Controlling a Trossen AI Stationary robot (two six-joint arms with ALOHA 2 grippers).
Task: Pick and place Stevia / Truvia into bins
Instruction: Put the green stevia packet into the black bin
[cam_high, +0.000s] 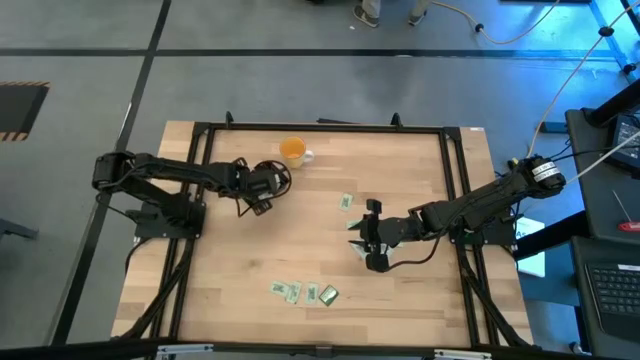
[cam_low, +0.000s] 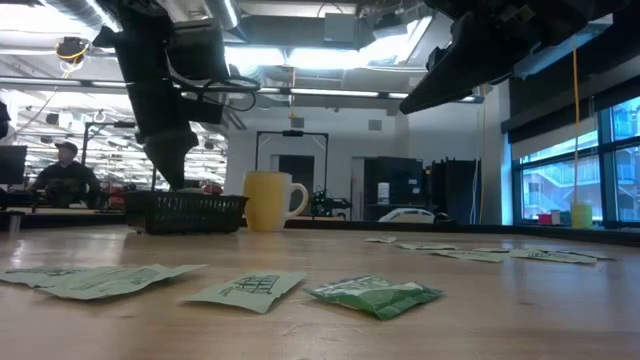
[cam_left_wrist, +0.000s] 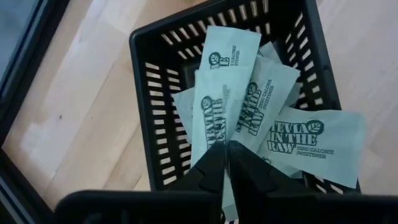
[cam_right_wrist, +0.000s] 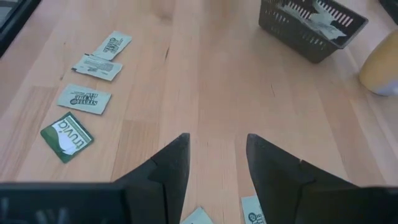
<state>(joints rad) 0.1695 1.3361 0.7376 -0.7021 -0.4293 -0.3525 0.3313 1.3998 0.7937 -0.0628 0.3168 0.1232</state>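
The black slatted tray (cam_left_wrist: 155, 81) stands on the table beside an orange cup (cam_high: 292, 150) and holds several pale green Stevia sachets (cam_left_wrist: 314, 140). My left gripper (cam_left_wrist: 225, 155) hangs over the tray, pointing steeply down, shut on one sachet (cam_left_wrist: 211, 109). In the high view it (cam_high: 262, 195) hides the tray. My right gripper (cam_right_wrist: 217, 155) stands open above the table's middle, with two sachets (cam_right_wrist: 252, 214) lying below its fingers. More sachets lie flat near the front edge (cam_high: 285, 290), one of them a green Truvia (cam_right_wrist: 67, 137). My left gripper pinches one Stevia sachet by its near end (cam_left_wrist: 214, 142) between its two fingers. The fingers come from above, slanting down into the tray. The sachet reaches out from the fingertips over the other sachets in the tray; whether it rests on them I cannot tell.
A single sachet (cam_high: 346, 202) lies mid-table between the grippers. A black frame (cam_high: 200, 128) borders the wooden table. In the low view the tray (cam_low: 185, 212) and the cup (cam_low: 272, 200) stand at the back and the sachets (cam_low: 245, 290) lie in front. A person (cam_low: 65, 175) sits far behind.
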